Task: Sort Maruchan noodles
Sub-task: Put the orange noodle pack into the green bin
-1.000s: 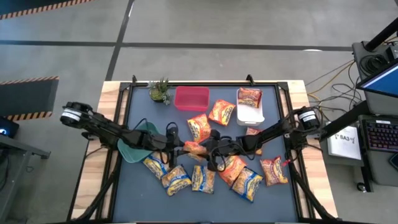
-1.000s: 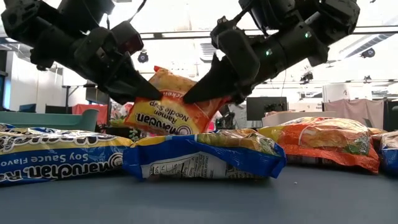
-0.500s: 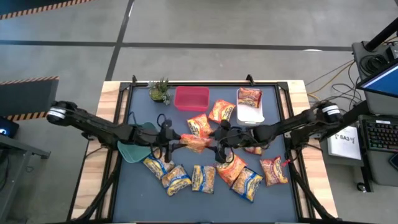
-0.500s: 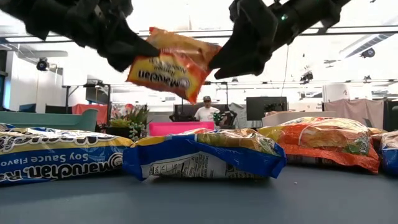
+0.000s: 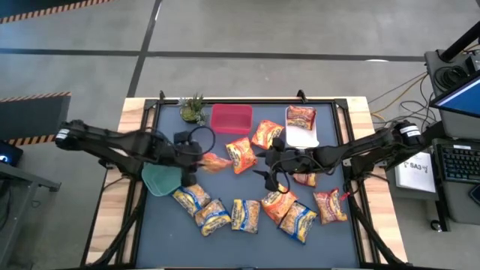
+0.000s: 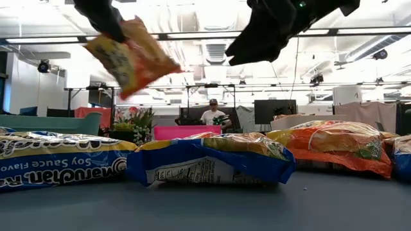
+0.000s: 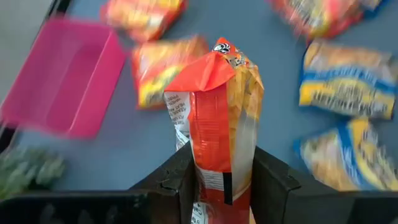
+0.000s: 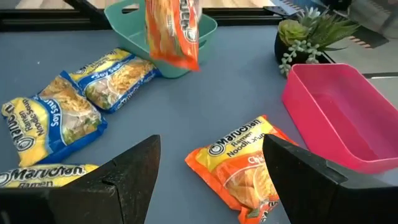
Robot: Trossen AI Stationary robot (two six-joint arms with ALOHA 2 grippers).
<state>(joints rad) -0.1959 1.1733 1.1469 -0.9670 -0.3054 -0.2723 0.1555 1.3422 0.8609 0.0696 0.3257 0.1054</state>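
My left gripper (image 5: 193,161) is shut on an orange Maruchan packet (image 5: 216,160), held in the air near the teal bin (image 5: 159,180); the low view shows that packet (image 6: 131,54) high and tilted. My right gripper (image 5: 268,166) hovers open over the table's middle, touching nothing; an orange packet (image 8: 239,168) lies on the mat ahead of its fingers. Yellow-and-blue packets (image 5: 214,214) and orange ones (image 5: 330,204) lie flat along the near side. One packet (image 5: 301,115) rests in the white bin (image 5: 303,139). My left gripper pinches the orange packet by one short end (image 7: 219,183) between its two fingers (image 7: 180,180), which slant steeply down from the table's left. The packet stands edge-on between them and juts out past the fingertips. It is lifted clear of the table and tilted.
A pink bin (image 5: 231,118) and a small green plant (image 5: 193,109) stand at the far edge. Two more orange packets (image 5: 240,152) lie near the pink bin. Bare mat lies between the teal bin and the pink bin. A person (image 6: 210,114) shows in the room beyond.
Both grippers had the orange packet between them and raised it off the pile. My right gripper let go and drew back toward the table's right. My left gripper carried the packet up and left toward the teal bin, and the packet tipped over.
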